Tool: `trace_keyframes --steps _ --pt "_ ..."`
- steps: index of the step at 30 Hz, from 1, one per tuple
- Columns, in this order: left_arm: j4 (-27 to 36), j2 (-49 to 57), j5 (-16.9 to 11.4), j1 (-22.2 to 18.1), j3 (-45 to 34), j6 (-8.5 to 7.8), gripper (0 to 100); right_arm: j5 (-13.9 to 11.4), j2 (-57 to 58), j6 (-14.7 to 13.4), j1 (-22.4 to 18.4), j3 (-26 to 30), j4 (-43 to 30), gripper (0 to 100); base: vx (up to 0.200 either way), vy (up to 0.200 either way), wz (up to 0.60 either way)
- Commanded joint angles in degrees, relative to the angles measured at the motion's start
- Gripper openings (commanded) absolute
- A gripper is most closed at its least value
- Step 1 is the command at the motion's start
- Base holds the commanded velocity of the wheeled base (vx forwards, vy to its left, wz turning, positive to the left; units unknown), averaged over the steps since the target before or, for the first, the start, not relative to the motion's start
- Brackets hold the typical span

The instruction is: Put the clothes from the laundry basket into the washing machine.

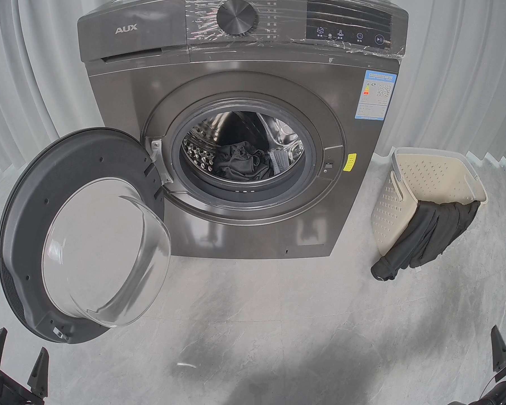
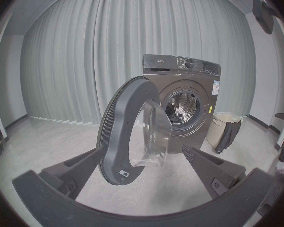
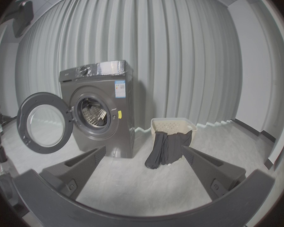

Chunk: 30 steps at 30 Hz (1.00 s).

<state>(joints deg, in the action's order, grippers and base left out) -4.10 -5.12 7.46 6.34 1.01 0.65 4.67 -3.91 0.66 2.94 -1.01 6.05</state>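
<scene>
Left gripper (image 2: 142, 148), right gripper (image 3: 142, 150) spread, empty, before washing machine (image 1: 236, 74) | dark garment (image 1: 242, 161) inside drum (image 1: 205, 142) | second garment (image 1: 427, 234) draped over basket (image 1: 433, 175) beside machine, pending

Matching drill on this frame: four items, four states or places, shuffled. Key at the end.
Items:
1. washing machine door
2. laundry basket
3. drum
4. black garment

States:
A. cream, perforated, on the floor
B. draped over a rim
C. swung wide open
D. shiny metal, dark clothes lying inside

Pairs: 1-C, 2-A, 3-D, 4-B
</scene>
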Motion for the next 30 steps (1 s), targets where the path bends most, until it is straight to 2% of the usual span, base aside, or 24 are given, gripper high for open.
trace_keyframes --steps 1,2,4,5,6,8,9,10,11,13,15,19,22,30 --pt "0.23 3.89 -0.69 -7.83 -1.01 -3.37 100 -5.11 3.65 1.19 -2.59 0.05 -4.82 100 0.000 0.000 0.00" --pt "0.23 4.24 -2.54 -6.78 -1.01 -3.19 100 -7.04 3.65 1.01 -2.59 0.05 -4.99 100 0.000 0.000 0.00" --pt "0.40 5.03 -3.59 -6.34 -1.01 -3.02 100 -9.24 3.56 0.66 -2.67 -0.22 -5.78 100 0.000 0.000 0.00" --pt "0.76 5.03 -3.24 -6.25 -0.92 -2.93 100 -8.36 3.65 1.01 -2.76 -0.04 -6.13 100 0.000 0.000 0.00" --pt "0.93 5.12 -2.98 -6.25 -0.84 -2.93 100 -6.25 3.65 0.31 -2.76 0.75 -6.22 100 0.000 0.000 0.00" --pt "1.20 5.12 -2.71 -6.25 -0.84 -0.91 100 -3.35 3.74 -0.31 -2.76 1.01 -6.13 100 0.000 0.000 0.00" --pt "1.11 5.12 -2.63 -6.25 -0.84 -0.73 100 -3.35 3.74 -0.31 -2.67 1.01 -6.05 100 0.000 0.000 0.00" --pt "1.55 5.12 -4.03 -6.34 -1.01 1.29 100 -4.05 3.65 -0.39 -2.59 1.01 -6.05 100 0.000 0.000 0.00" --pt "2.51 5.12 -5.18 -6.34 -1.01 1.38 100 -4.23 3.74 -0.31 -2.59 1.01 -6.05 100 0.000 0.000 0.00" --pt "5.24 5.12 -7.64 -6.16 -0.84 0.23 100 -4.14 3.74 -0.75 -2.59 1.01 -6.05 100 0.000 0.000 0.00" --pt "4.62 5.12 -7.81 -6.25 -0.92 -0.29 100 -4.14 3.74 -0.57 -2.59 1.01 -6.13 100 0.000 -0.100 0.00" --pt "4.18 5.12 -7.64 -6.25 -1.01 0.14 100 -4.23 3.74 -0.31 -2.59 1.01 -6.05 100 0.000 -0.200 0.00" --pt "4.18 5.12 -7.72 -6.25 -1.01 -0.29 100 -4.23 3.74 -0.31 -2.59 1.01 -6.05 100 0.000 -0.200 0.00" --pt "4.18 5.12 -7.72 -6.34 -1.01 -0.03 100 -4.23 3.74 -0.31 -2.59 1.01 -6.05 100 0.000 -0.200 0.00"
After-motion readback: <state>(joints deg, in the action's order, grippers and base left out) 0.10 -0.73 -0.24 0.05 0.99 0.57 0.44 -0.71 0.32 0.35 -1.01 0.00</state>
